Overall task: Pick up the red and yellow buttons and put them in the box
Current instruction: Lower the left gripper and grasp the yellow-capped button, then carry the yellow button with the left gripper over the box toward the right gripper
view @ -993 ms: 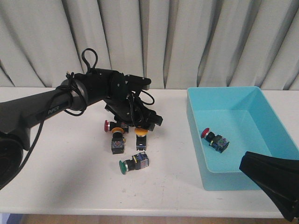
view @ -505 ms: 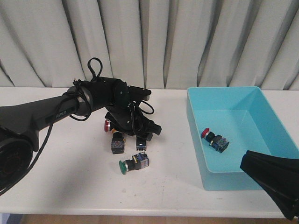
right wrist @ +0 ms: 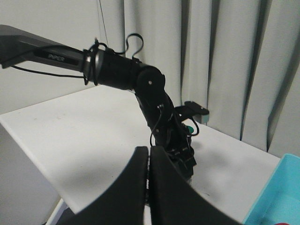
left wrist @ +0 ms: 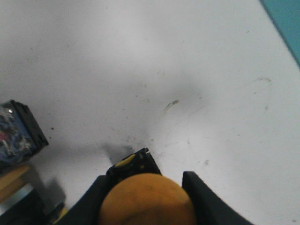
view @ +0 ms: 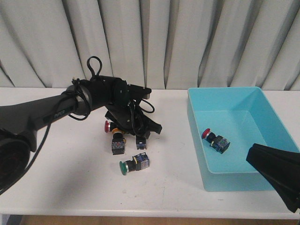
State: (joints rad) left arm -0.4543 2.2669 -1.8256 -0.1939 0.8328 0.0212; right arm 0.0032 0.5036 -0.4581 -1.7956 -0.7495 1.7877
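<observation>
My left gripper (view: 141, 131) is down on the table, its fingers on either side of a yellow button's cap (left wrist: 146, 199). In the front view only that button's black body (view: 140, 143) shows below the fingers. A red button (view: 108, 125) and a second yellow-capped switch (view: 117, 142) lie just left of it. The turquoise box (view: 262, 101) stands at the right with one red button (view: 206, 134) inside. My right gripper (right wrist: 149, 157) is shut and empty, high at the front right beside the box.
A green-capped switch (view: 133, 164) lies on its side in front of the cluster. A blue-labelled switch body (left wrist: 18, 136) shows beside the left gripper. Grey curtains hang behind the white table (view: 70, 178).
My left gripper has come down over the yellow button, whose cap is now hidden between the fingers in the front view. The right gripper has barely moved.
</observation>
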